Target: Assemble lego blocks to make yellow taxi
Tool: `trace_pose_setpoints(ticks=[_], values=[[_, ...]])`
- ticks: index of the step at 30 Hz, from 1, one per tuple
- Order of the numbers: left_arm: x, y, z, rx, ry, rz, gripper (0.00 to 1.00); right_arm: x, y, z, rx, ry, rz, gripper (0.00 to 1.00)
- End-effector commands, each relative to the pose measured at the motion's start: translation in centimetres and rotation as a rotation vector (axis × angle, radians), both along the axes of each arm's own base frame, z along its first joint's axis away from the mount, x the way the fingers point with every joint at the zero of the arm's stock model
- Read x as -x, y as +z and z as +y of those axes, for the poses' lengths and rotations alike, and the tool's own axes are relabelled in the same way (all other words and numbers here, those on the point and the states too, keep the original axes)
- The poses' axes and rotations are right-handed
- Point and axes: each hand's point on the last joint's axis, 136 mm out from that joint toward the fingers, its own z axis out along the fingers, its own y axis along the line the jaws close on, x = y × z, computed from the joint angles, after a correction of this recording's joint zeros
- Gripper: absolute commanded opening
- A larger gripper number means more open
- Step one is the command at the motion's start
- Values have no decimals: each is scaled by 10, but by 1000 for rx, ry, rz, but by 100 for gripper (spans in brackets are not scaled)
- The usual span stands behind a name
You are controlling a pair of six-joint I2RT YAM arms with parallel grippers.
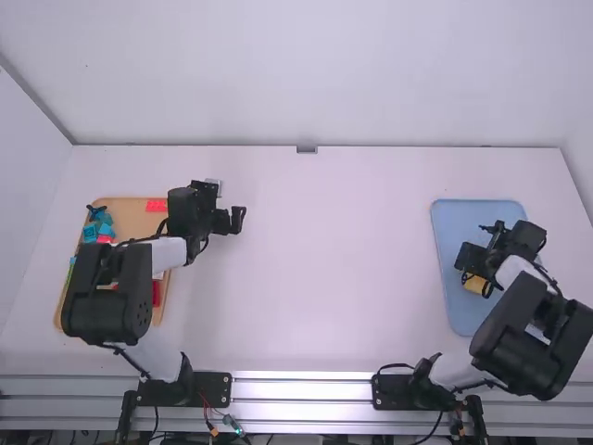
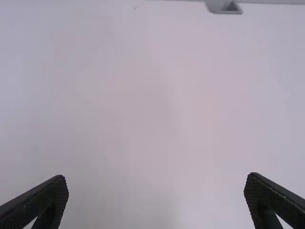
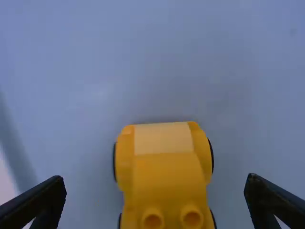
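Yellow taxi: the orange-yellow block car sits on the light-blue tray, on the right side of the tabletop; dark wheels show along its sides, with two round, hollow-ended bits at one end.
Right gripper: over the tray near the car; jaws spread, the car between them and neither touching it.
Left gripper: beyond the tan board's right edge, over bare tabletop; jaws wide apart with nothing between.
Tan board: on the left, holding blue blocks, a dark-blue piece, a red block toward its far edge and another red piece near its right edge.
In the way: the left arm lies across the board and hides much of it; the right arm covers the tray's near right part.
Surface: white and smooth, a metal rail along the near edge, a small grey bracket at the far edge.
Room: plain pale walls behind and at the sides.
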Motion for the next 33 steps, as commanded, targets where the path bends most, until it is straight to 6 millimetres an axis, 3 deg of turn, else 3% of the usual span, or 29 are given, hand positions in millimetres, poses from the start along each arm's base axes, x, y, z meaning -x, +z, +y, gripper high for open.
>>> trace_pose_setpoints(ticks=[1, 7, 8, 15, 20, 24, 33], values=[[-9, 56, -4, -50, 4, -115, 99, -9, 44, -1, 93, -54, -63, 99], [15, 127, -19, -58, -17, -202, 99, -21, 112, 44, 153, 72, -216, 99], [26, 151, -22, -56, -24, -251, 99, -23, 137, 67, 163, 136, -289, 99], [71, 228, -22, 12, 4, -401, 99, -11, 224, 142, 207, 341, -573, 99], [80, 209, 3, -51, 78, -363, 94, -8, 226, 162, 155, 368, -638, 94], [94, 188, 12, -77, 124, -310, 89, -4, 228, 178, 109, 381, -704, 89], [122, 160, 37, -143, 254, -308, 74, 11, 232, 180, 119, 363, -868, 72]])
